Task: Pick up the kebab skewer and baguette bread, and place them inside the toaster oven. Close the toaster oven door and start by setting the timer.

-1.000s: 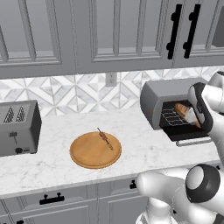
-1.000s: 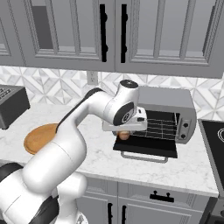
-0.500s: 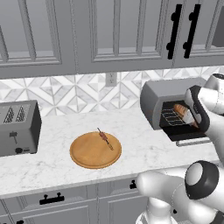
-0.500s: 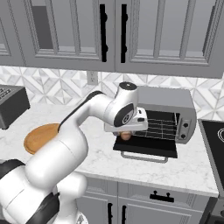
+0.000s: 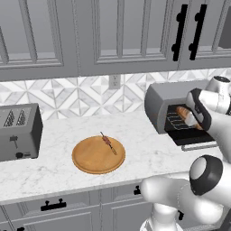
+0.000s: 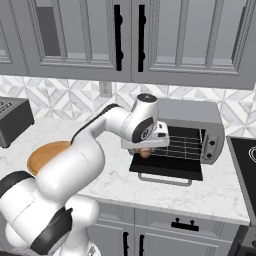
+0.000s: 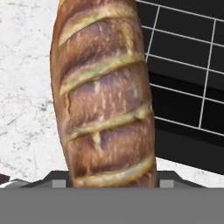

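At the right of the left base view, our gripper [image 5: 191,118] holds the baguette bread [image 5: 186,113] tight, just at the toaster oven [image 5: 168,104] mouth, above the toaster oven door [image 6: 167,167] lying flat. Left of centre, the kebab skewer [image 5: 107,143] lies on the round board [image 5: 98,155], well apart. Far left stands the toaster [image 5: 18,131].

I see a golden-brown baguette [image 7: 105,96] with pale slashes, a grey toaster oven [image 6: 192,127] with a silver wire rack [image 7: 188,57], reddish-brown kebab skewer [image 5: 108,142] on a tan wooden board [image 5: 90,160], and white marbled counter [image 5: 54,169].
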Controlling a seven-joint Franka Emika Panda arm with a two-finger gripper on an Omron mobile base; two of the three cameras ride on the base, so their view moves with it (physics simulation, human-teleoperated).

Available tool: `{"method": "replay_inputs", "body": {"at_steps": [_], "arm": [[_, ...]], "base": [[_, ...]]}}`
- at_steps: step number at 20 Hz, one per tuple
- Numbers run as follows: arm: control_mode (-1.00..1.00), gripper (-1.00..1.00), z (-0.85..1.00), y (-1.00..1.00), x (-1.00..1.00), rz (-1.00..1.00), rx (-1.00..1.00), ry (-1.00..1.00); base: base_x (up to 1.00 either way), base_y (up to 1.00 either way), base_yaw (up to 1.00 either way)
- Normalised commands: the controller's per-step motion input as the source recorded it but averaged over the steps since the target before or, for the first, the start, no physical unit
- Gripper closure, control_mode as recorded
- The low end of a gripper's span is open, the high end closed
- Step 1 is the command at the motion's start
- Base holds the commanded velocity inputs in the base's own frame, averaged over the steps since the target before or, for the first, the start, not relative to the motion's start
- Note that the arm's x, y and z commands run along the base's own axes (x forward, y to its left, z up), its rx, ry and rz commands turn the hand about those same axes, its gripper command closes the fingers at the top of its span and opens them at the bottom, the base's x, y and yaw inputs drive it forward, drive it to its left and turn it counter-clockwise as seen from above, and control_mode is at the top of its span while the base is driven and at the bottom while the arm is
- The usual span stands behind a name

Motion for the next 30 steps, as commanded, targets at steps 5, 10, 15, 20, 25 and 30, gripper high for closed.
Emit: {"method": "replay_inputs", "body": {"at_steps": [5,10,15,20,25,30], "arm": [[-1.00,1.00,-0.15,0.00,0.27,0.00,0.00,0.00],[-1.00,1.00,-0.12,0.00,0.29,0.00,0.00,0.00],[-1.00,1.00,-0.06,0.00,0.19,0.00,0.00,0.00],[-1.00,1.00,-0.07,0.00,0.27,0.00,0.00,0.00],[-1.00,1.00,-0.12,0.00,0.22,0.00,0.00,0.00],[-1.00,1.00,-0.24,0.00,0.19,0.00,0.00,-0.02]], "base": [[0.00,0.00,0.00],[0.00,0.00,0.00],[0.00,0.00,0.00],[0.00,0.00,0.00],[0.00,0.00,0.00],[0.00,0.00,0.00]]}}
